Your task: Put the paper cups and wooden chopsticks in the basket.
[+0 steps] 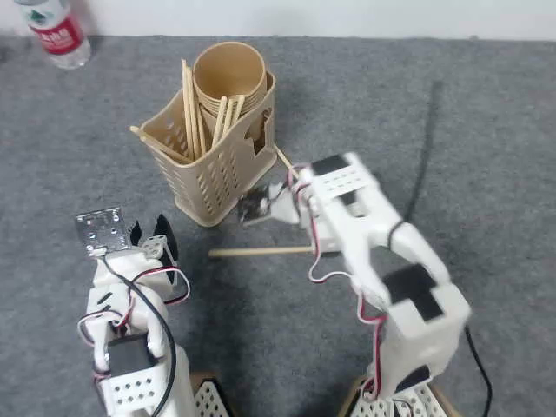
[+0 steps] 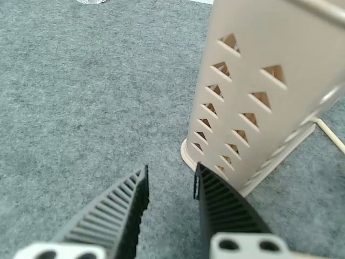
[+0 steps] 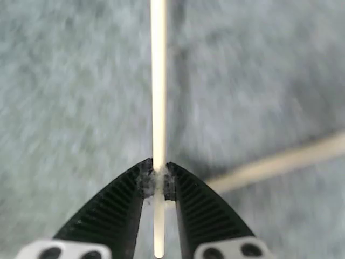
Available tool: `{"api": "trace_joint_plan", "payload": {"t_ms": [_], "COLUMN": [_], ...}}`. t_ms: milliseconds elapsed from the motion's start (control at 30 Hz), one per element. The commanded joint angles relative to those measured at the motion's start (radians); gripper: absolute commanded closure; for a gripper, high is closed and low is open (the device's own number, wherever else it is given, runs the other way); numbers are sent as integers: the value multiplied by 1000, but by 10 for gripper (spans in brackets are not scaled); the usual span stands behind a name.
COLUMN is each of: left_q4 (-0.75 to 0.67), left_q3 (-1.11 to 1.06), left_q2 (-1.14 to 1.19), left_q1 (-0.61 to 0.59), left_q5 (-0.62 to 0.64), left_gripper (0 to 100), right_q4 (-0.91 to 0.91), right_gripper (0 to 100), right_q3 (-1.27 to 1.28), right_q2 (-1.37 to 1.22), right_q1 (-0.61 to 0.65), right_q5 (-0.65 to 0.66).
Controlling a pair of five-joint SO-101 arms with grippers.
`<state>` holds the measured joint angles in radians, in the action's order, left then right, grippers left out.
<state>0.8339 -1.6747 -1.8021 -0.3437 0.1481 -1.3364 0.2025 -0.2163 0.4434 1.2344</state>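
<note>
A beige slotted basket point(image 1: 217, 169) stands on the grey carpet, holding stacked paper cups point(image 1: 229, 76) and several wooden chopsticks point(image 1: 188, 109). My right gripper point(image 1: 259, 207) hovers just right of the basket's base. In the right wrist view the right gripper point(image 3: 158, 175) is shut on a thin chopstick point(image 3: 158, 81) that runs straight out between its fingers. A second chopstick point(image 1: 261, 252) lies flat on the carpet below that gripper and also appears as the chopstick on the carpet point(image 3: 280, 162). My left gripper point(image 2: 170, 181) is open and empty, low and left of the basket point(image 2: 264, 81).
A plastic water bottle point(image 1: 54, 33) with a red label lies at the far left corner. A black cable point(image 1: 424, 165) runs along the carpet on the right. Open carpet stretches left of the basket and in front of both arms.
</note>
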Motion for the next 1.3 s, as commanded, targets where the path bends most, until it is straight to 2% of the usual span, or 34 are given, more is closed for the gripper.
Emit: {"api": "trace_joint_plan", "payload": {"t_ms": [0, 200, 333, 567, 867, 1133, 1267], "left_q4": [-23, -21, -20, -20, -20, -21, -23], "left_q3": [10, 10, 10, 10, 10, 10, 10], "left_q2": [-17, -17, -17, -17, -17, -17, -17], "left_q1": [5, 5, 2, 3, 3, 3, 3], "left_q5": [-9, -9, -9, -9, -9, -9, -9], "left_gripper": [874, 874, 874, 874, 874, 874, 874], "right_q4": [-133, -140, -35, 153, 274, 259, 151], "right_gripper": [991, 991, 991, 991, 991, 991, 991], "right_q3": [-69, -40, -5, -11, -164, -361, -439], "right_q2": [208, 314, 275, 168, -81, -331, -358], "right_q1": [-67, -166, -242, -395, -334, -219, -166], "right_q5": [15, 12, 6, -84, -299, -318, -350]}}
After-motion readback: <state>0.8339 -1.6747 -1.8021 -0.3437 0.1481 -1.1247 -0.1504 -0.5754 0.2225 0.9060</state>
